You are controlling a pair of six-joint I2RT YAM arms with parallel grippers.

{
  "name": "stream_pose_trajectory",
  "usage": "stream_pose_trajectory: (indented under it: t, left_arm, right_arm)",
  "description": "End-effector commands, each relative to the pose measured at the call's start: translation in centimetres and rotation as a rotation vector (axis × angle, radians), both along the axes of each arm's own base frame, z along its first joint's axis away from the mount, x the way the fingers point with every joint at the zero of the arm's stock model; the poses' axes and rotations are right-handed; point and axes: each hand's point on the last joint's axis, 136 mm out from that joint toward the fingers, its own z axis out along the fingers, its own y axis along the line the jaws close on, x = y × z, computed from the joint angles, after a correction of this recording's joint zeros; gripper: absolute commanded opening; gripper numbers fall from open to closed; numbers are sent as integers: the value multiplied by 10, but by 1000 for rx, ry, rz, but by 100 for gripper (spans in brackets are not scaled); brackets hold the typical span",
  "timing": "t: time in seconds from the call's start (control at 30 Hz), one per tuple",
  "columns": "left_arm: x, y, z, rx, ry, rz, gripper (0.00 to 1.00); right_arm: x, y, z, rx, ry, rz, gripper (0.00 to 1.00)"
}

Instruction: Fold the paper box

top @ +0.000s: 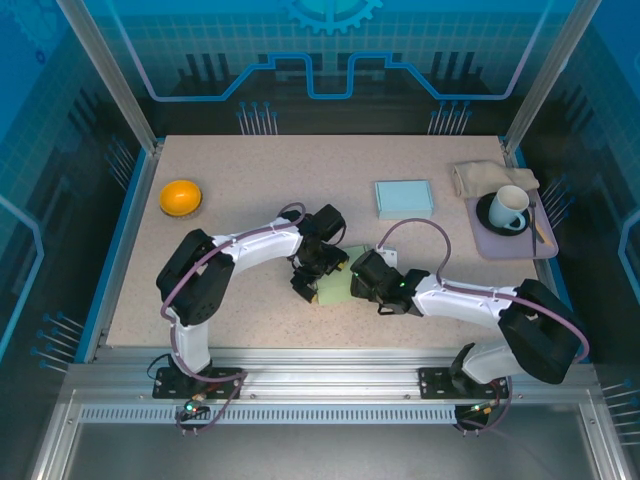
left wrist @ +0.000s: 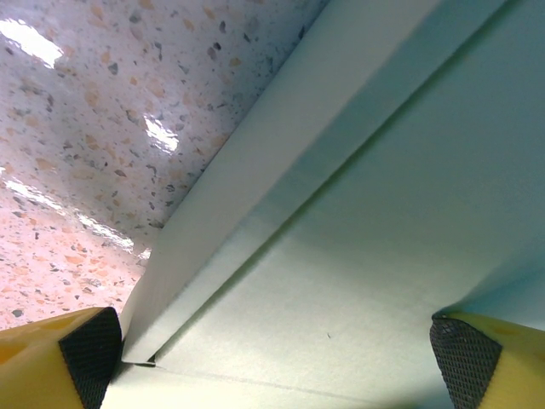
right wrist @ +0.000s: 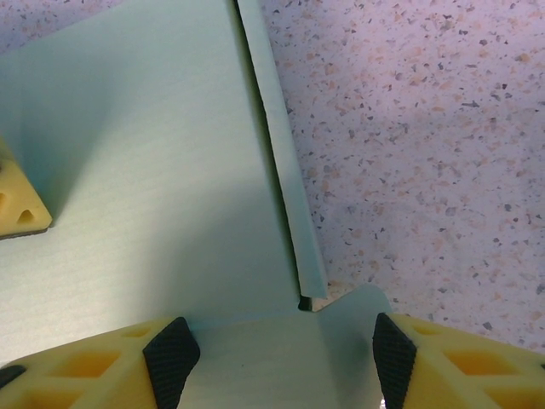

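A: Quick sweep, L to R. Orange bowl (top: pixel 181 197) sits far left on the desk (top: pixel 260 170), not in play. Left fingers (top: pixel 305 287) are at the paper box (top: pixel 336 291), which is mid-desk, near the front edge.

B: State?

A: Spread wide, gripping nothing. In the wrist view the pads (left wrist: pixel 89 354) straddle the sheet, and a long side flap (left wrist: pixel 255 204) is partly raised off the desk.

B: And the right?

A: Right fingers (top: pixel 364 283) are at the sheet's other side. They're parted too, nothing pinched. A small tab (right wrist: pixel 345 311) lies between them, beside a narrow flap (right wrist: pixel 285 196).

B: So the box is basically flat.

A: Yep, early days imo. To fold well, one arm should pin the base panel while the other pushes the flap up right along the crease. Go slow, so the sheet doesn't skate on that glossy top.

B: Further right?

A: Blue pad (top: pixel 404 198), then a tray (top: pixel 510 245) w/ a mug (top: pixel 510 208). Both well apart from the work.

B: Anything unreadable?

A: From above the arms cover most of the sheet, so flap count & outline are unclear. Wrist views are cropped tight, so I can't tell if the pads touch paper.
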Motion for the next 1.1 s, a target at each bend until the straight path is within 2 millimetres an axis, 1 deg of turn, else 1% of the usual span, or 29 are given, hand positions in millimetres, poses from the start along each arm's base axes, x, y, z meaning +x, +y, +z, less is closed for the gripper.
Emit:
stream_pose_trajectory:
  t: [0.0,0.2,0.3,0.47,0.63,0.73,0.8,1.0,1.07]
  left_arm:
    - [-33,2,-29,46,132,-53,98]
    - [-34,9,-31,62,139,-58,98]
    - [-34,11,-31,67,140,-56,98]
    - [-33,15,-30,72,138,-53,98]
    - [-32,14,-31,65,132,-33,97]
    - [-30,10,-31,53,128,-27,96]
    - [-29,10,-30,56,120,-26,95]
    - [-29,13,-32,72,125,-25,94]
    - [-30,14,-34,77,131,-24,94]
  right_arm:
    - [-4,9,10,14,-19,55,64]
    - [-5,-4,46,-77,-69,169,65]
    - [-3,-6,52,-91,-63,235,64]
    - [0,-15,38,-25,-14,217,61]
    - [-1,-14,18,61,25,208,59]
    - [2,-6,14,97,13,253,59]
    - [3,-4,12,110,2,268,59]
    - [5,-11,8,105,25,250,56]
    - [4,-13,7,106,36,241,53]
